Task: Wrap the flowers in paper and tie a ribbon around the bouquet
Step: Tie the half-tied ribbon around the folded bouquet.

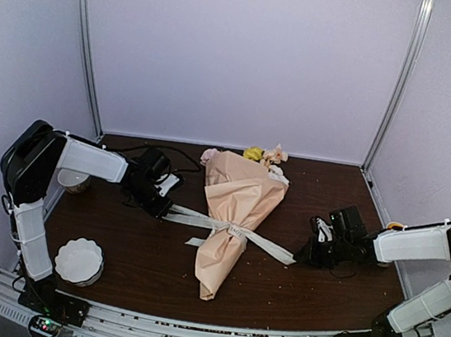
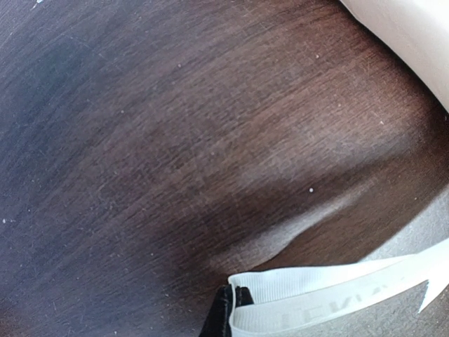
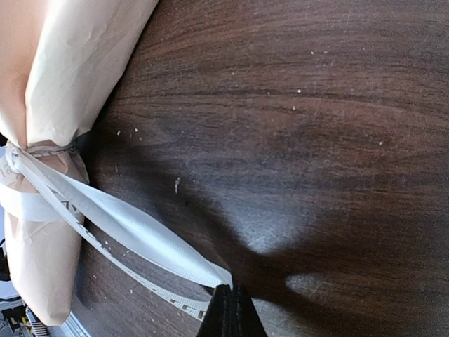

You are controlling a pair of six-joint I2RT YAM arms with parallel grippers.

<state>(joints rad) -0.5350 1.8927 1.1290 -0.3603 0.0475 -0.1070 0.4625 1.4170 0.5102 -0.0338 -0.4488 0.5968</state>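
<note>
The bouquet (image 1: 238,199) lies mid-tabletop (image 1: 329,199), with the left end effector (image 1: 162,207) at nine o'clock and the right end effector (image 1: 302,257) at three each clenched on a ribbon (image 1: 269,246) tail, apparently to tighten the knot.

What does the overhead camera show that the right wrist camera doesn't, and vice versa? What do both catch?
Only overhead: the left pincer shut on one end of the flat cream-white ribbon, yellow and pink blossoms, a white scalloped round bowl. Only right wrist: the ribbon's cinch on the cone, close up. Both: the peach-pink paper cone bouquet, the right pincer shut on the ribbon's other end, the dark wooden table.
</note>
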